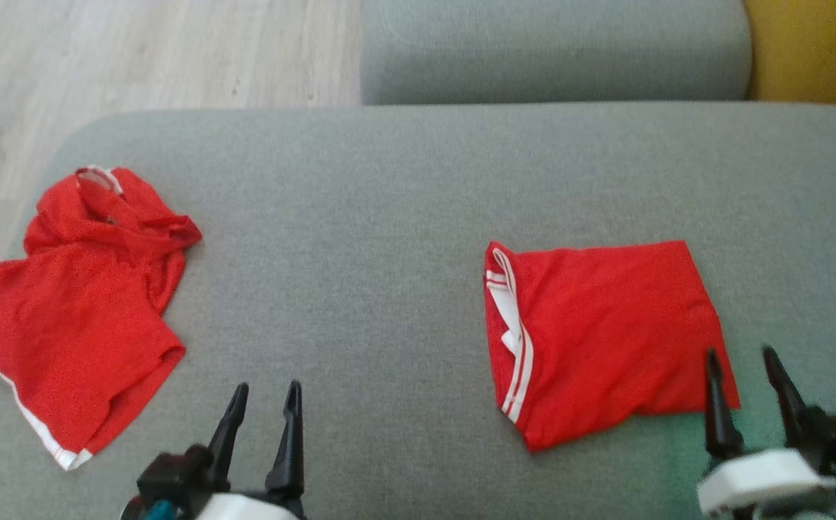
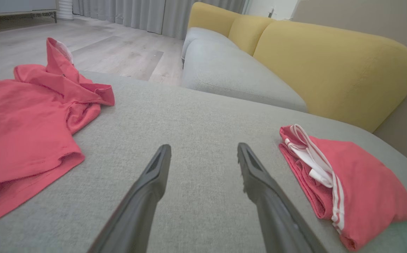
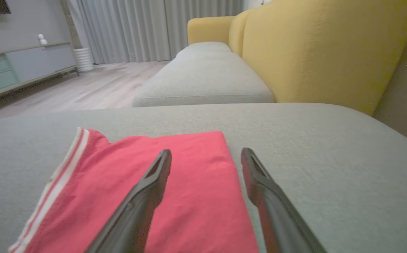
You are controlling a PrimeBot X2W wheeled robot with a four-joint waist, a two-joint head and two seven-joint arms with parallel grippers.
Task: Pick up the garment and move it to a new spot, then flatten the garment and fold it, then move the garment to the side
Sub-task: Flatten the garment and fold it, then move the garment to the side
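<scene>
Garment: folded red rectangle, white-striped edge

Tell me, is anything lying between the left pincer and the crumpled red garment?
Nothing visible does. Only bare grey cushion lies between the open left pincer and the crumpled garment to its left. The folded garment lies on the other side, by the right pincer.

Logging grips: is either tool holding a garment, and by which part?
Nothing held: left tool and right tool stand open; the folded garment lies on the cushion.
</scene>
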